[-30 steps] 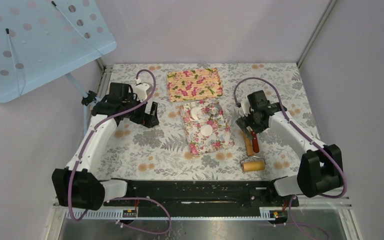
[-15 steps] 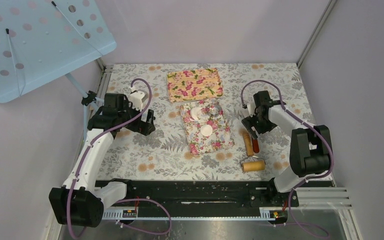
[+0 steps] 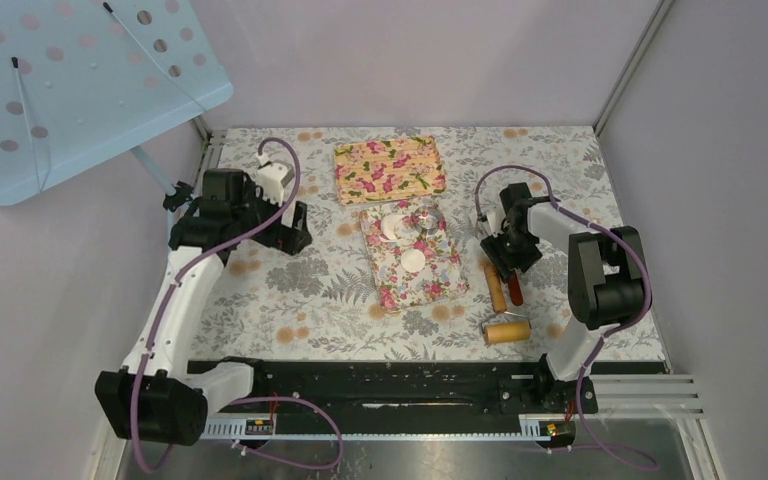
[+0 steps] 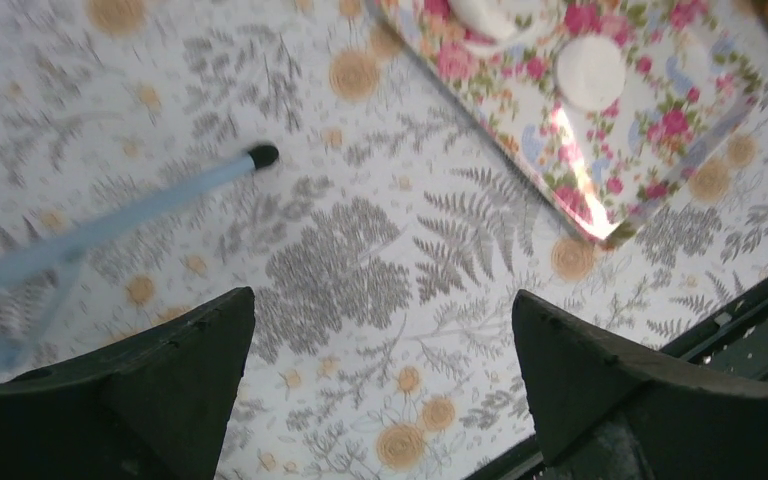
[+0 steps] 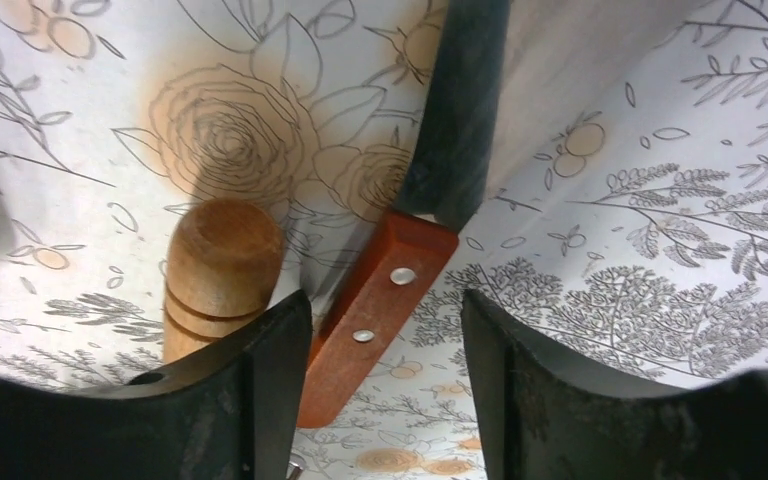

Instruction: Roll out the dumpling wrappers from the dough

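Observation:
On the flowered board [image 3: 440, 285] in the middle lies a thick white round of dough [image 3: 415, 260] [image 4: 590, 72]. Behind it lie flat white dumpling wrappers [image 3: 395, 225] [image 4: 490, 12] beside a shiny metal ring [image 3: 428, 217]. My right gripper [image 3: 506, 264] [image 5: 388, 325] hangs low to the right of the board, jaws part open. A red-brown knife handle [image 5: 375, 300] lies between them, close to the left finger, with a gap on the right. The wooden handle of the roller lies just left of that finger. My left gripper [image 3: 297, 237] [image 4: 382, 300] is open and empty over the cloth, left of the board.
A second flowered board [image 3: 390, 168] lies at the back. A short wooden roller [image 3: 507, 330] sits near the front right. The knife's dark blade [image 5: 460, 110] points away from the jaws. A blue perforated stand [image 3: 70, 80] overhangs the left; its blue leg [image 4: 110, 225] crosses the cloth.
The right gripper's jaws have narrowed around the knife handle and that arm has folded in toward the back. The left gripper has risen slightly.

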